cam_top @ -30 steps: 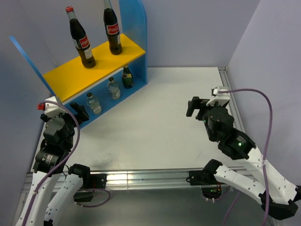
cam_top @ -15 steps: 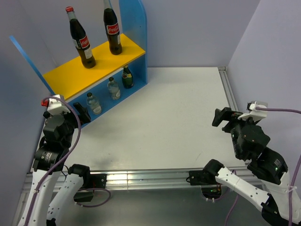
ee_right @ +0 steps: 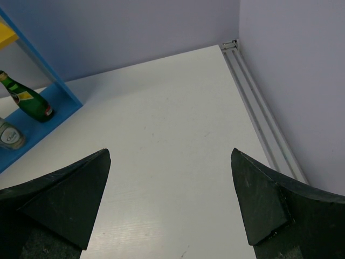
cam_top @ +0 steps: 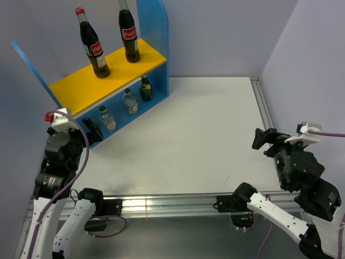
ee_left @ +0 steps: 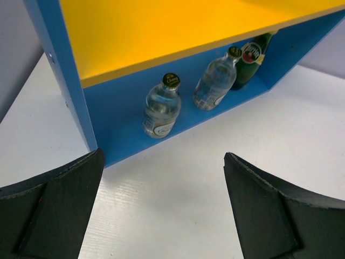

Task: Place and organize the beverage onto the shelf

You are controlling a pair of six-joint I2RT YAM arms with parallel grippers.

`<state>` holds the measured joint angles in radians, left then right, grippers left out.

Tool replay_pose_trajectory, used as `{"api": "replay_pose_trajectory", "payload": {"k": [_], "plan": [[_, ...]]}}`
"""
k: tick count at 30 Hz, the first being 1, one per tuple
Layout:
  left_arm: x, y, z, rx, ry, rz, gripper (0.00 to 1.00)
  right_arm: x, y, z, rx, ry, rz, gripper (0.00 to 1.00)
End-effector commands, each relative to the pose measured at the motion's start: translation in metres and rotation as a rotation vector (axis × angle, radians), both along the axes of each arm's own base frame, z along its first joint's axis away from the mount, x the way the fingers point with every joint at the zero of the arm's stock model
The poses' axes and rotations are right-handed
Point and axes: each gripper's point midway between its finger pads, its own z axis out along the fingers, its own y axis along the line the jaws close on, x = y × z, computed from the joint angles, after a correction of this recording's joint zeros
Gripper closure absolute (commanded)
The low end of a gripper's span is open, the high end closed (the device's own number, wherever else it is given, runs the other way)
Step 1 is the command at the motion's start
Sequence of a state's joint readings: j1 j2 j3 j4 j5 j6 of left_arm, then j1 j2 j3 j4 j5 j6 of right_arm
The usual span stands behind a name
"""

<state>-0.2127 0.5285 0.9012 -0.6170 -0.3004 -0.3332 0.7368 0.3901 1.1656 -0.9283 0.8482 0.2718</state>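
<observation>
Your shelf (cam_top: 155, 38) reads blue panels with a yellow-orange top board (cam_top: 108, 75). At 11 o'clock the cola bottles (cam_top: 92, 47) are dark with red-and-white labels. Under the board: two clear bottles (ee_left: 160, 108) with gold caps and one dark green bottle (ee_left: 250, 62). White table (cam_top: 205, 124), pale lilac walls (cam_top: 226, 32). Black left gripper (ee_left: 163, 155) and right gripper (ee_right: 170, 154), purple cable (cam_top: 86, 156).

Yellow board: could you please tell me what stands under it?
Two clear bottles and a green bottle; in the left wrist view the board covers the green one's cap.
</observation>
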Motion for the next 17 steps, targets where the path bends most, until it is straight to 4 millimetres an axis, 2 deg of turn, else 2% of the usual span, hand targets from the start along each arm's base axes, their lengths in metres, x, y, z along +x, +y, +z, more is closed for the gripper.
{"api": "replay_pose_trajectory", "payload": {"k": [1,17], "plan": [[-0.006,-0.001,0.019,-0.002,-0.077,-0.022,0.00,0.002,-0.001,0.003,0.009,-0.016,-0.015,0.00],[-0.003,0.000,0.017,-0.008,-0.087,-0.012,0.00,0.012,0.013,-0.003,0.039,-0.028,0.009,0.00]]}}
